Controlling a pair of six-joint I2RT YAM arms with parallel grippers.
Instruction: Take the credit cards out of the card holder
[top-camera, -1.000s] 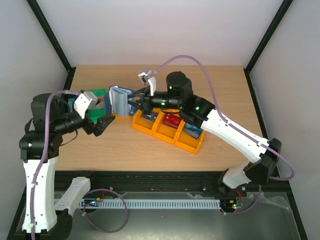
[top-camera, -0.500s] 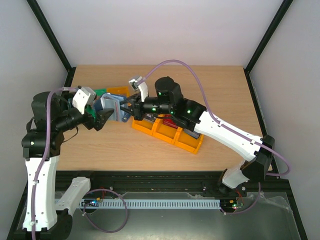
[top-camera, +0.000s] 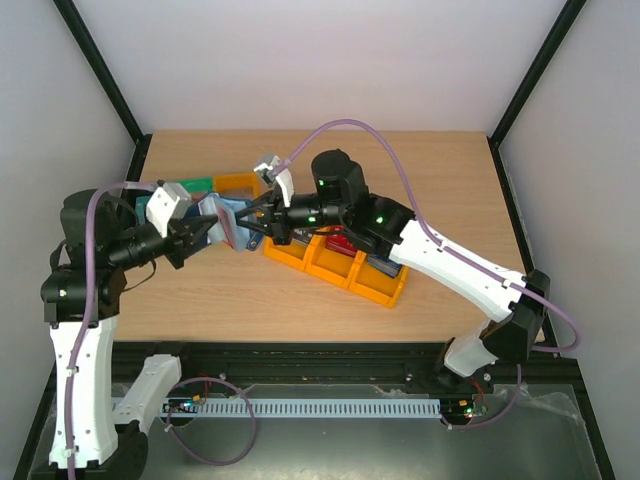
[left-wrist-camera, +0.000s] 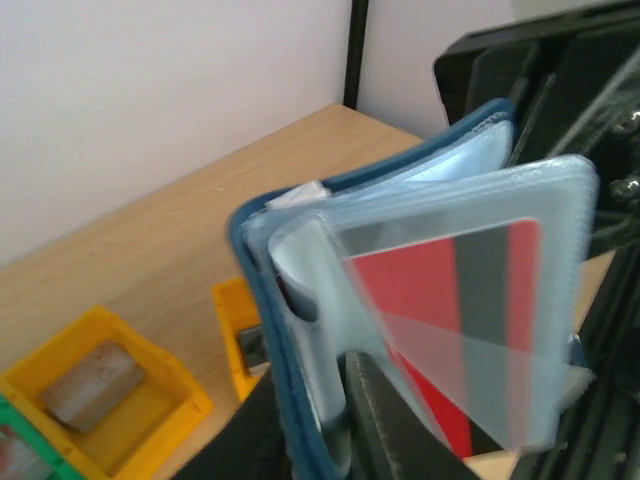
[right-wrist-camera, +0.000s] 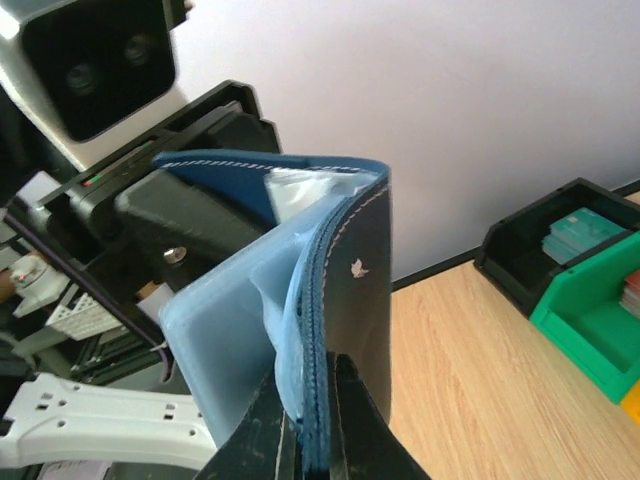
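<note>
Left hand (top-camera: 204, 232) closed, card holder (top-camera: 227, 213) within (aloft)

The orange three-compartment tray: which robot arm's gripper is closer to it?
Right. The right gripper holds the card holder just past the orange tray at its left end; the left gripper grips the holder's other side, farther left.

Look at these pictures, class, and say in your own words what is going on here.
Two robot arms hold an open card holder up between them, above the table. The right gripper is clamped on its navy cover, and the left gripper pinches the opposite edge by the clear pockets. A red card with a dark stripe sits in a pocket, not yet pulled out. An orange tray lies beside them.
</note>
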